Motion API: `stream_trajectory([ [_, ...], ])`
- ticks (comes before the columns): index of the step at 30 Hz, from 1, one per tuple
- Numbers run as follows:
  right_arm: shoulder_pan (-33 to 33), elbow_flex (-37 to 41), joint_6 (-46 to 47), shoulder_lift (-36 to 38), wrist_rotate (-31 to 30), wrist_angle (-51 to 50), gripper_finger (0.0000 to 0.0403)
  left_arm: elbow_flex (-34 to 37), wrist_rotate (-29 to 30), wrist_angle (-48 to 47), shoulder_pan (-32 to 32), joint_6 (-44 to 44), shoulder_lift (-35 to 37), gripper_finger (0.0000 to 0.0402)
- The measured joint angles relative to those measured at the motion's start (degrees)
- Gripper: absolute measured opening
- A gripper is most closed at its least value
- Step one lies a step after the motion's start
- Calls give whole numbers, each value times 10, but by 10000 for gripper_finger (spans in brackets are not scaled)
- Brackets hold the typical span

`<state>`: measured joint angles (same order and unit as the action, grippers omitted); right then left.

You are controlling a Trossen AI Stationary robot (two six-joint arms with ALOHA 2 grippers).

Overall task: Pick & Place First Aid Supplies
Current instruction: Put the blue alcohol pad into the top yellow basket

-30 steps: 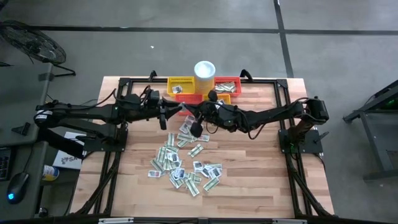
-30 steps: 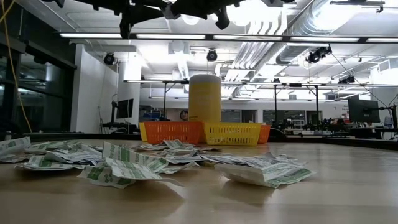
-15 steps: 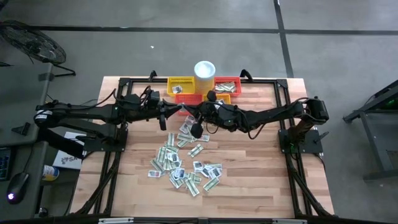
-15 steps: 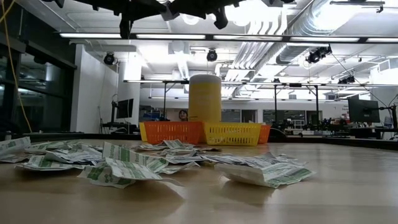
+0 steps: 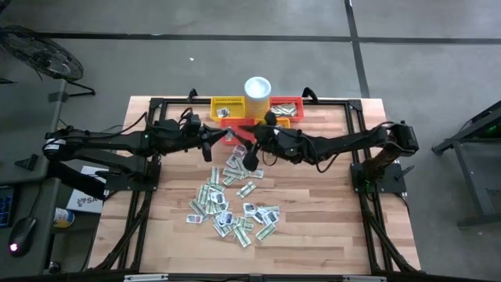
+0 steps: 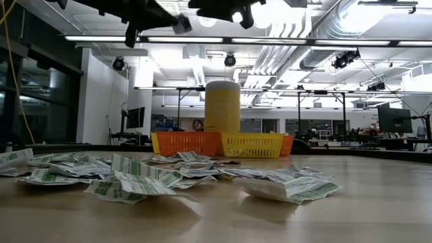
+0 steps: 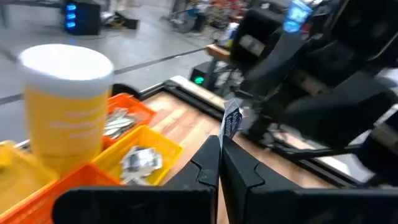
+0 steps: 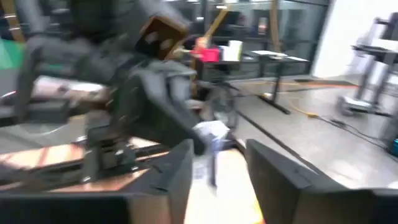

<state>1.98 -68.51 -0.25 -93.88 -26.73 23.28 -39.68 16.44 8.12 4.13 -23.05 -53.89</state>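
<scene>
One small white sachet (image 7: 231,121) with dark print is in my left gripper (image 7: 219,144), high over the far middle of the table (image 5: 329,196). My left gripper (image 5: 227,135) points level toward the table's right. My right gripper (image 8: 217,155) faces it from the right, open, its fingers on either side of the sachet (image 8: 211,132) without touching it. In the high view my right gripper (image 5: 250,139) is just right of the left one. The other first aid supplies (image 5: 231,200) lie heaped flat on the wood below. My left gripper pinches the sachet by one end (image 7: 225,134) between its two fingertips. The fingers come level from the table's left. The rest of the sachet sticks out beyond the tips, on edge and lifted clear of the table.
A yellow basket (image 5: 227,108) and a red-orange basket (image 5: 287,105) stand at the far edge, with two more in front of them. A large yellow tub with a white lid (image 5: 257,88) stands between them. A dark frame (image 5: 356,125) runs round the table.
My left gripper has tipped a little in the low view while staying over the far middle of the table.
</scene>
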Motion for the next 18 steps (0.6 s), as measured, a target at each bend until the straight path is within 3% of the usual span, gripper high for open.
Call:
stream_trajectory([
  [8,0,0,3,39,-121,-79,238,0,49,-64,51,-73,0,1],
  [18,0,0,3,59,-183,-120,252,0,-1,-86,178,-148,-33,0],
])
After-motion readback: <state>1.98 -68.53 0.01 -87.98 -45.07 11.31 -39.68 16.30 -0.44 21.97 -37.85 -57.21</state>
